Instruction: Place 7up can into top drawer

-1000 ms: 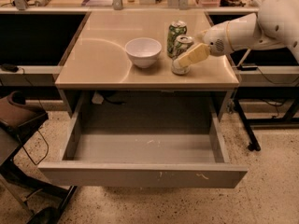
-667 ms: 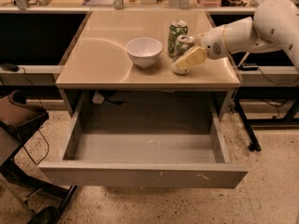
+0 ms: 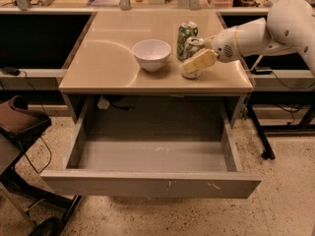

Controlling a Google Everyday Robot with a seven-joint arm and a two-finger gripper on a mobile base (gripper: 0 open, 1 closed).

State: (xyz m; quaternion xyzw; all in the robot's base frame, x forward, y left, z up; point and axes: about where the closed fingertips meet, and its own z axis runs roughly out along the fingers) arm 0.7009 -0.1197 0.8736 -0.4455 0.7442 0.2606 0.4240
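The gripper (image 3: 196, 63) sits at the table's (image 3: 106, 63) right front, pressed across the 7up can (image 3: 193, 44) that stands there. Whether it has the can clasped or loose I cannot tell. Just behind stands a darker green can (image 3: 186, 33), a white bowl (image 3: 151, 54) sits to the left, and below, the top drawer (image 3: 152, 185) is pulled wide open.

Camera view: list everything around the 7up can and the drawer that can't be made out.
All in the camera view:
- 7up can: the gripper, at the right side of the table, covers its middle, so whether it's held can't be told.
- Green can: lower right hidden behind the 7up can; label too blurred to read.
- Drawer: the floor strip just behind its front panel is hidden by that panel.
- Arm: cut off by the right edge.
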